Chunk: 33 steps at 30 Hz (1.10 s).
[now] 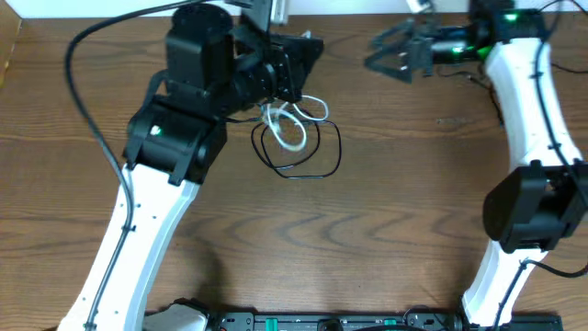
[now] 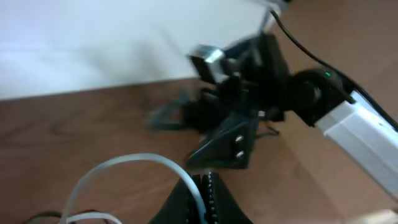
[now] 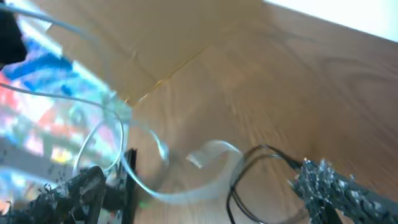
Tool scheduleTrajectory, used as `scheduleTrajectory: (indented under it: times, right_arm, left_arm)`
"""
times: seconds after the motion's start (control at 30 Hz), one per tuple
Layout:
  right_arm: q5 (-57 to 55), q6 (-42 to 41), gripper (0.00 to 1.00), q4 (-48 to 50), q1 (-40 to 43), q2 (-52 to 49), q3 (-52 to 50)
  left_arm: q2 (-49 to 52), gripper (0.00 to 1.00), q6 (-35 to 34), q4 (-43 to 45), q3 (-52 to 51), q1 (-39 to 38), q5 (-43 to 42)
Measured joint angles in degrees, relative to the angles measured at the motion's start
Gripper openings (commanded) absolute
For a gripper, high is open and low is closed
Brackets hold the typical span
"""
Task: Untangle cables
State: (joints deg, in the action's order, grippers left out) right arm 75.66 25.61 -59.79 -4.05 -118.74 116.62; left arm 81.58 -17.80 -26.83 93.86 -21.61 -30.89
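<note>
The white cable (image 1: pixel 290 127) hangs in small loops from my left gripper, high above the larger loop of the black cable (image 1: pixel 308 156). My left gripper (image 1: pixel 296 78) is high above the table, shut on the white cable (image 2: pixel 127 163); the cord runs between its closed jaws (image 2: pixel 206 190). My right gripper (image 1: pixel 390 57) is open and empty, off to the right of the white cable and pointing at it. In the blurred right wrist view, the white cable (image 3: pixel 205 186) and the black cable (image 3: pixel 261 155) lie between the spread fingers (image 3: pixel 199 196).
The wooden table (image 1: pixel 395 211) extends toward the front. A white wall runs along the far edge (image 2: pixel 93 43). My right arm (image 2: pixel 261 93) faces the left gripper closely. A thick black arm wire (image 1: pixel 87 110) hangs at the left.
</note>
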Motion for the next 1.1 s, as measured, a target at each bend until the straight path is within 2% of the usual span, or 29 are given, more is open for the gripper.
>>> scheduleTrajectory:
  times: [0.1, 0.2, 0.23, 0.27, 0.33, 0.4, 0.43, 0.53, 0.6, 0.63, 0.73, 0.8, 0.9, 0.97, 1.1]
  right_arm:
    - [3.13, 2.73, 0.87, 2.47, -6.08, 0.0, 0.0]
    - [6.56, 3.63, 0.57, 7.74, -10.14, 0.0, 0.02]
    - [7.17, 3.28, 0.23, 9.81, -11.15, 0.0, 0.0]
    - [7.61, 2.34, 0.01, 10.86, -11.89, 0.0, 0.0]
    - [7.34, -1.07, 0.01, 14.32, -12.48, 0.0, 0.0]
    - [4.66, -6.84, 0.01, 17.0, -12.15, 0.0, 0.0]
    - [1.07, -13.44, 0.01, 19.98, -11.02, 0.0, 0.0]
    - [-8.09, -27.52, 0.01, 23.32, -4.85, 0.0, 0.0]
    - [-13.99, -34.56, 0.01, 22.38, 0.04, 0.13, 0.0]
    - [-19.04, -39.87, 0.01, 21.46, 5.49, 1.05, 0.0]
    - [-24.0, -44.81, 0.01, 17.38, 14.56, 4.17, 0.0]
    - [-25.83, -46.29, 0.01, 14.32, 23.23, 6.43, 0.0]
    - [-29.2, -46.71, 0.01, 9.86, 30.91, 7.17, 0.11]
    - [-36.5, -46.66, 0.01, 5.4, 36.5, 7.15, 0.11]
    - [-53.59, -46.6, 0.01, 2.1, 41.64, 7.15, -0.09]
  left_arm:
    - [1.64, 0.07, -0.2, -0.02, 0.0, 0.02, -5.49]
    - [1.68, 0.07, -1.11, 0.66, 0.0, 0.02, -8.09]
    - [1.68, 0.07, -1.68, 1.42, 0.0, 0.02, -8.68]
    - [1.68, 0.08, -2.12, 1.86, 0.0, 0.02, -9.4]
    - [1.68, 0.08, -3.1, 2.19, 0.0, 0.02, -10.19]
    - [1.68, 0.35, -3.39, 2.23, 0.0, 0.02, -10.6]
    - [1.68, 0.49, -3.54, 2.03, 0.0, 0.02, -10.78]
    - [1.68, 0.6, -3.93, -0.02, 0.0, 0.02, -9.14]
    - [1.68, 0.63, -4.26, -2.97, 0.0, 0.0, -6.8]
    - [1.68, 0.64, -4.31, -5.31, 0.0, 0.02, -4.61]
    - [1.68, 0.64, -4.31, -9.73, -0.02, 0.02, 1.4]
    - [1.68, 0.65, -4.28, -11.76, -0.02, 0.0, 6.27]
    - [1.68, 0.66, -3.96, -13.25, -0.02, 0.02, 11.72]
    - [1.95, 0.66, -2.67, -14.64, -0.02, 0.04, 15.96]
    - [5.55, 0.66, -1.22, -18.6, -0.02, 0.02, 22.62]
